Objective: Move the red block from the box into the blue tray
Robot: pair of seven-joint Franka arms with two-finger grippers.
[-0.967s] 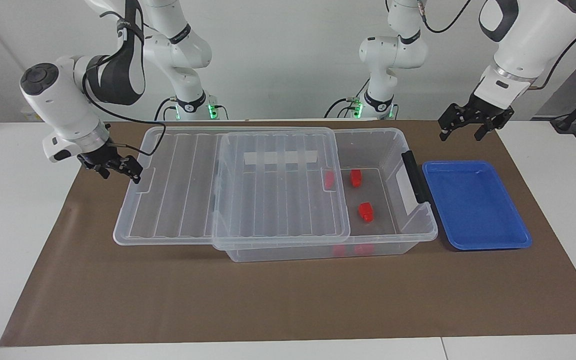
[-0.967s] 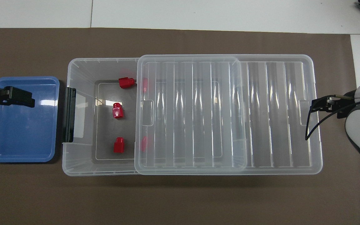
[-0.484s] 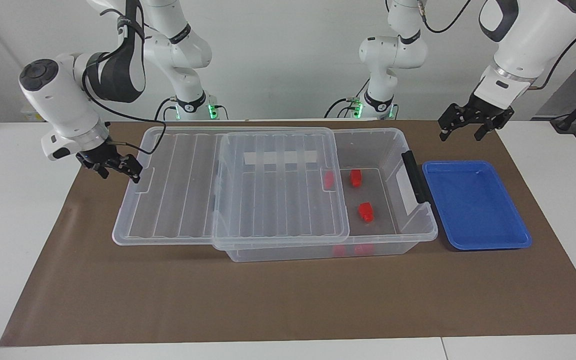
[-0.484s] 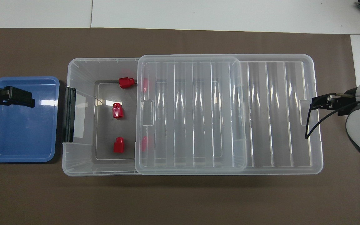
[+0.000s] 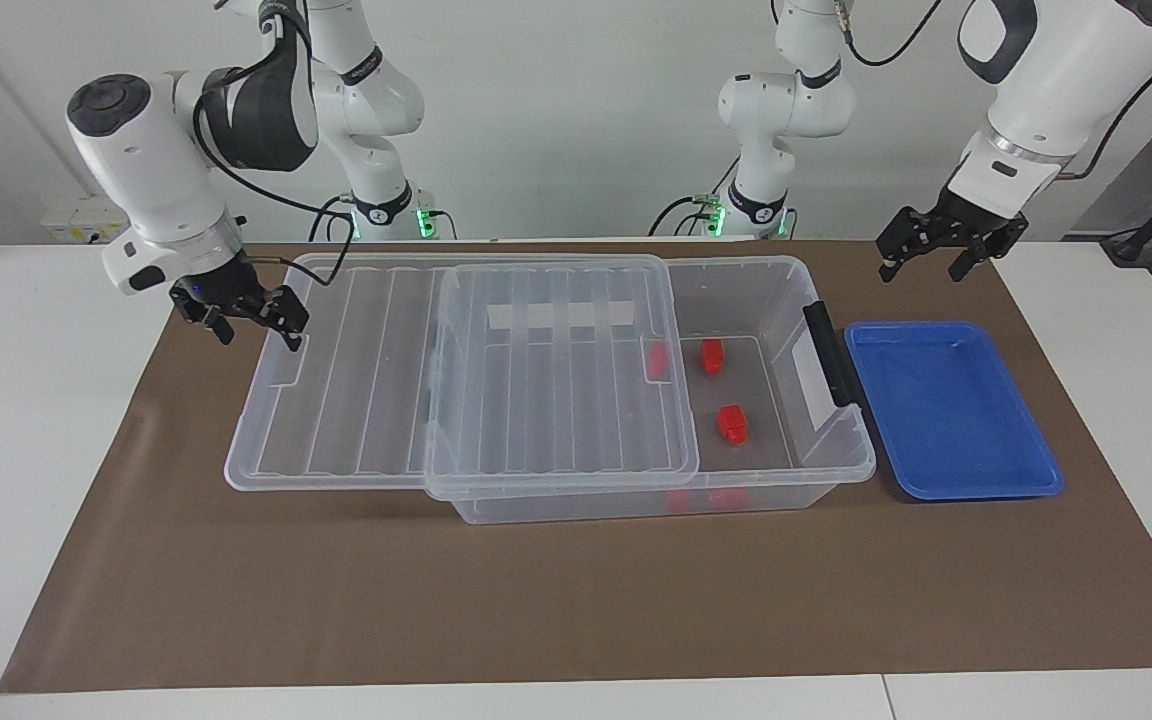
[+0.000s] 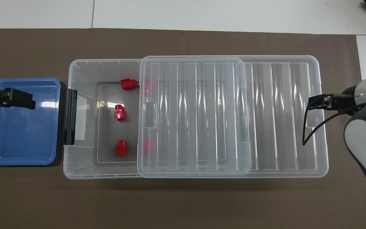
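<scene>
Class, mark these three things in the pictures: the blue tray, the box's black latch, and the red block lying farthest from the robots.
blue tray (image 6: 21,143): overhead view, bare floor.
black latch (image 5: 829,352): facing view, middle of the bar.
red block (image 6: 128,84): overhead view, top face.

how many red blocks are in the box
3 in the open part of the box: one farthest from the robots, one in the middle, one nearest. Red smudges under the lid may be reflections or more.

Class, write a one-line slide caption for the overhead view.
Three small red plastic blocks lie in the half-uncovered clear plastic box beside the shallow blue plastic tray.
</scene>
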